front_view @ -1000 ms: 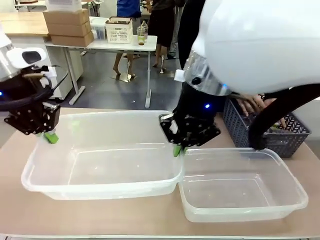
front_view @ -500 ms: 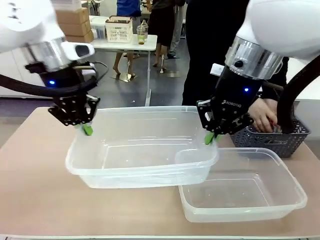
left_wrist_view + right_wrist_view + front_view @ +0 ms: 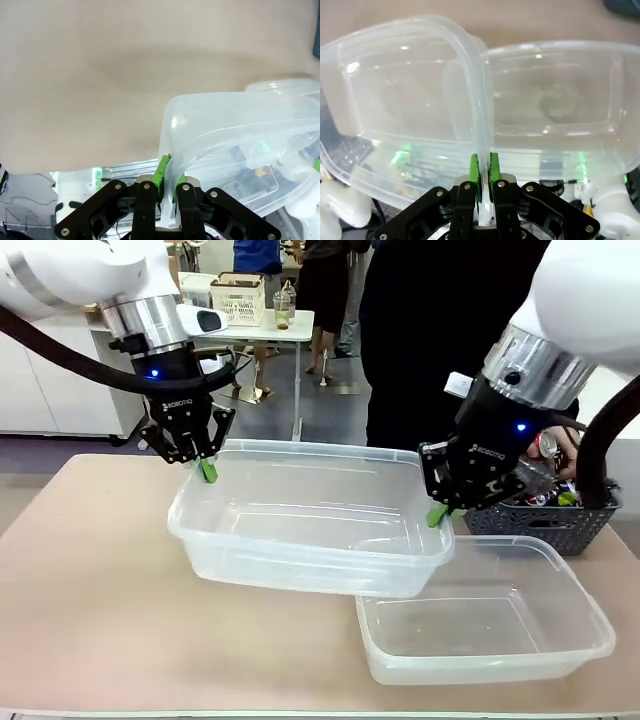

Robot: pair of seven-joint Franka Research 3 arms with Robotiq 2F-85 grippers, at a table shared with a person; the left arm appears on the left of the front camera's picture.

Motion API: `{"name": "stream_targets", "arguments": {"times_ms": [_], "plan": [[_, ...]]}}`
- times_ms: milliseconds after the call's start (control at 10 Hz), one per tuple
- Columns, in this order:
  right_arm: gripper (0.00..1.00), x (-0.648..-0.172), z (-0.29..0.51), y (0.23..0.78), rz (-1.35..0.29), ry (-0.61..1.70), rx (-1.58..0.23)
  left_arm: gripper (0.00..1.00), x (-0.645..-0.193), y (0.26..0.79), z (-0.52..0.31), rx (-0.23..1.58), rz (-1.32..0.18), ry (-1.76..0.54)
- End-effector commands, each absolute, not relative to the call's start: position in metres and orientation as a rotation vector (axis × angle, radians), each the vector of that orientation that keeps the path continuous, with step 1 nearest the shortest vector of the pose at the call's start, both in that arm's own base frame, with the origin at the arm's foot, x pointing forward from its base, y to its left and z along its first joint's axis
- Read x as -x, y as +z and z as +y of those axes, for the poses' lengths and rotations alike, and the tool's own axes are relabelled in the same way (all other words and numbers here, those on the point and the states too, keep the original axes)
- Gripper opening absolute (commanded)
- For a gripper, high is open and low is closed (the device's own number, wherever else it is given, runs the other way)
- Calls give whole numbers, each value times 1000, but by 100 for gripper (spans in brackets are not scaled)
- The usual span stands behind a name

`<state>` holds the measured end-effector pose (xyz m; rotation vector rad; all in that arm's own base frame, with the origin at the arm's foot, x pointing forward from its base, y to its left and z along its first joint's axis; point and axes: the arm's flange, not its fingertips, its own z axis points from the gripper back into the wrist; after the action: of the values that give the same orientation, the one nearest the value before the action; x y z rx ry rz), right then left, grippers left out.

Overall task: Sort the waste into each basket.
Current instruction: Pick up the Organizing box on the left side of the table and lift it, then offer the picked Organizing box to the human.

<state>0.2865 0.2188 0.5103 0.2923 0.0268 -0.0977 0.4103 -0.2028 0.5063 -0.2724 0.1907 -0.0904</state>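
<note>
Rim sections at opposite ends of one clear basket [image 3: 300,565] are pinched by the two grippers. The left gripper [image 3: 208,470] is closed on the far left corner of the rim, and in the left wrist view its green pads [image 3: 161,172] are seen pressed against both faces of the plastic lip. The right gripper [image 3: 437,515] is clamped on the right end wall, with the rim held between its pads [image 3: 474,170] in the right wrist view. The basket is held clear of the table [image 3: 90,590], and nothing is seen inside it. Its right end is placed over the left end of the second basket [image 3: 590,625], which rests on the table; whether the two are touching cannot be told. The waste [image 3: 556,496] is seen in a dark grey lattice basket [image 3: 540,525] behind the second basket, partly hidden by the right arm. A person [image 3: 430,330] in dark clothing is seen at the far side.
</note>
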Motion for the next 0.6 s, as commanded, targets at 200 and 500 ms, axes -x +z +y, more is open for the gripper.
{"name": "stream_targets", "arguments": {"times_ms": [200,500], "plan": [[8,-284,216,512,58,-91,-276,6,-406,510,-209,268,184,-85],[8,-284,216,512,58,-91,-276,6,-406,510,-209,268,184,-85]]}}
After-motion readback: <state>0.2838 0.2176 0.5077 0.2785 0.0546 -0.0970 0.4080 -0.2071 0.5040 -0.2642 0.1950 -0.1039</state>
